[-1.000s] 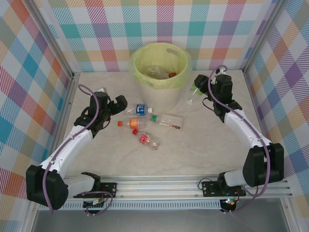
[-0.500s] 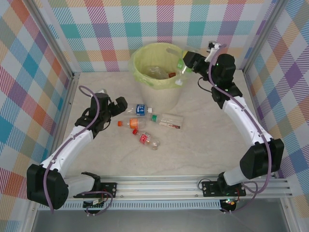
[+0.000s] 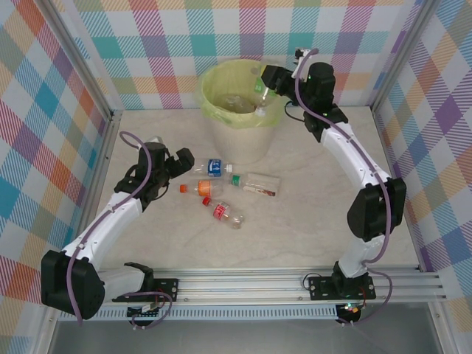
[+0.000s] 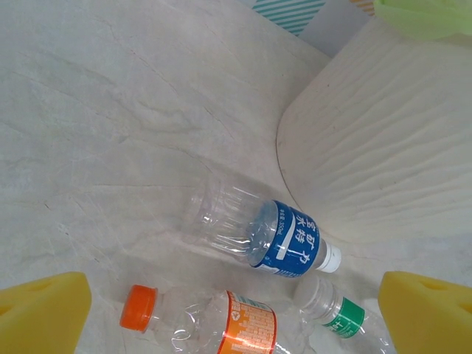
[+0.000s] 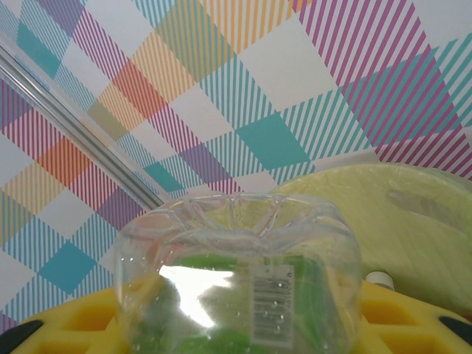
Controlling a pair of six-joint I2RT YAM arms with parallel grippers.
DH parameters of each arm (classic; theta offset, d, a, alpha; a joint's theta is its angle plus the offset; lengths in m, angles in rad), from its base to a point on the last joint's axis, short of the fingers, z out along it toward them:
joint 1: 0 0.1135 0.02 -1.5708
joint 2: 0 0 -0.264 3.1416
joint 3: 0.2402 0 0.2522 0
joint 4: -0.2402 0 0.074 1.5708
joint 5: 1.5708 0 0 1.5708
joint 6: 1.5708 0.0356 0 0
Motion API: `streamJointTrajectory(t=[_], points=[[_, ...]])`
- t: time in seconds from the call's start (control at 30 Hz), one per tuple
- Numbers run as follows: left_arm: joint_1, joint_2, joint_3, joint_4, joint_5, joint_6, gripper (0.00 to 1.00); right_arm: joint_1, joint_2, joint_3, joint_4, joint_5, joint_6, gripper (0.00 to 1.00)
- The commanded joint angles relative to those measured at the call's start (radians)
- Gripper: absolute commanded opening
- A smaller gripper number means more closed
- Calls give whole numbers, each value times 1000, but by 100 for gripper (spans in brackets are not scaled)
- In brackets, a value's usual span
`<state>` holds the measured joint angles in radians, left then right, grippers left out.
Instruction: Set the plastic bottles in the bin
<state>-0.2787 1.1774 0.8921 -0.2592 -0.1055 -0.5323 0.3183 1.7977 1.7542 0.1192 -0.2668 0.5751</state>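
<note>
Holding green-label bottle (image 5: 240,287) clamped in right gripper (image 3: 267,80), over bin (image 3: 210,103) mouth, 3 o'clock side. We judge: centre bottle, then part jaws. Left gripper (image 3: 183,161) spread wide, empty, near blue-label bottle (image 4: 276,236). Four loose bottles (image 3: 221,212) at bin's 6 o'clock.

Table (image 3: 310,214) with bottles (image 3: 214,168), bin (image 3: 247,144)

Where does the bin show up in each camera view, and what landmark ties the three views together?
Top external: the bin stands at the far middle of the table, near the plaid wall.
Left wrist: its ribbed cream side takes the upper right.
Right wrist: its yellow-green liner sits lower right, behind the clear bottle.
Shared landmark: the plaid wall behind the bin.
</note>
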Motion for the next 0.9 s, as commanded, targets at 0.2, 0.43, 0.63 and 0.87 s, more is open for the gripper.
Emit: streamJointTrajectory(t=[0.2,0.43,0.63,0.87], points=[[13,5,-15,1,8,-9,100,1,-14,57,21,-9,-10,44],[14,0,-19,-10,6,-13,100,1,88,209,-45,-47,12,44],[19,-27,-40,-10,-17,-7,100,1,94,231,-22,-41,18,44],[22,-26,-42,-10,-5,-10,100,7,202,291,-170,137,-129,44]])
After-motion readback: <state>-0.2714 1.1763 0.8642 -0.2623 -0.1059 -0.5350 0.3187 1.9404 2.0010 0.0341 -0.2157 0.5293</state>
